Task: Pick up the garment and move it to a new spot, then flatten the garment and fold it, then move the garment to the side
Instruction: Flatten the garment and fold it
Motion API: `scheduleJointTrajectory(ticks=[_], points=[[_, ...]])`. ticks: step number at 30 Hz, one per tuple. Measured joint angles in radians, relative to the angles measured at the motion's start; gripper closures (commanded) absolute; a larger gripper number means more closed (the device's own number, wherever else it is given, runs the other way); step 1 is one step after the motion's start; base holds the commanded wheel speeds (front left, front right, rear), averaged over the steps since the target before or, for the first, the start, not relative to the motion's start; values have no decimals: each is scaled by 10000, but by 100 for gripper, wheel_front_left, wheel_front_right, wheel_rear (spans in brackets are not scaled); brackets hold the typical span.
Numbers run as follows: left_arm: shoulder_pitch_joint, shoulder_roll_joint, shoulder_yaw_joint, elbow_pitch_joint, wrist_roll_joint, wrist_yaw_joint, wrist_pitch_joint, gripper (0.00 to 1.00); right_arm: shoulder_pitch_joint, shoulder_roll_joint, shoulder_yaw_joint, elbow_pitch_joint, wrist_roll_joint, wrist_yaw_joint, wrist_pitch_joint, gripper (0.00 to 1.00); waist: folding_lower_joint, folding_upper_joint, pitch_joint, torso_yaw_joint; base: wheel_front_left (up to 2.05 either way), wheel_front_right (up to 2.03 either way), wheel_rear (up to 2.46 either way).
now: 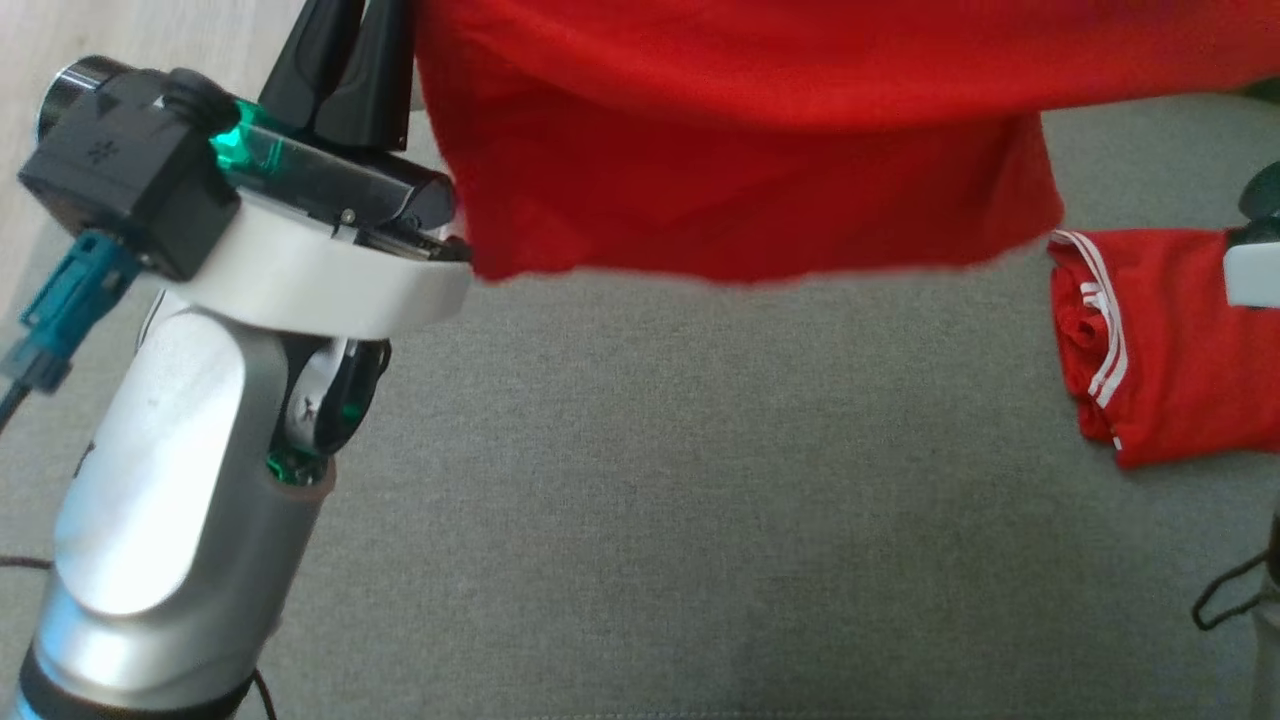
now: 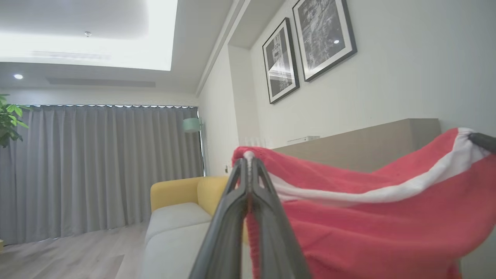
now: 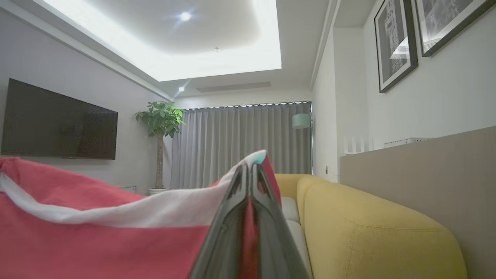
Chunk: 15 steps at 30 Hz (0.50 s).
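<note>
The garment (image 1: 740,150) is red with a white band and hangs stretched in the air above the grey surface (image 1: 640,500). Its lower hem dangles clear of that surface. My left gripper (image 1: 355,20) points upward at the upper left, shut on one top corner of the garment. In the left wrist view the left gripper (image 2: 248,161) pinches the white-banded edge of the garment (image 2: 368,217). My right gripper (image 3: 250,166) is shut on the other end of the garment (image 3: 97,232). A piece of the right arm (image 1: 1255,270) shows at the right edge.
A second red garment with white stripes (image 1: 1170,340) lies folded on the grey surface at the right. A black cable (image 1: 1225,600) loops at the lower right. A yellow sofa (image 3: 368,232) stands beyond the grippers, and wooden floor (image 1: 60,30) shows at the upper left.
</note>
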Motion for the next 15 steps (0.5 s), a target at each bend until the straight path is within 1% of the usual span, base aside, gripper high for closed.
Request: scheduleJointTrajectory(ticks=[2,5,10,12,15], points=[[15,2,-2,-169,-82,6,81,100,4,46,-35,-98,-4,0,157,100,0,0,-64,9,0,0,0],[98,8,-13,-391,-102,173,182,100,40,203,-104,-182,4,0,320,100,0,0,-119,28,0,0,0],[272,17,-19,-562,-105,268,211,100,139,353,-134,-209,4,0,500,100,0,0,-29,51,0,0,0],[270,29,-19,-527,-115,274,297,100,135,410,-117,-25,17,0,575,100,0,0,67,45,0,0,0],[210,21,-19,-247,-128,267,293,100,12,472,-4,573,134,0,623,100,0,0,283,12,0,0,0]])
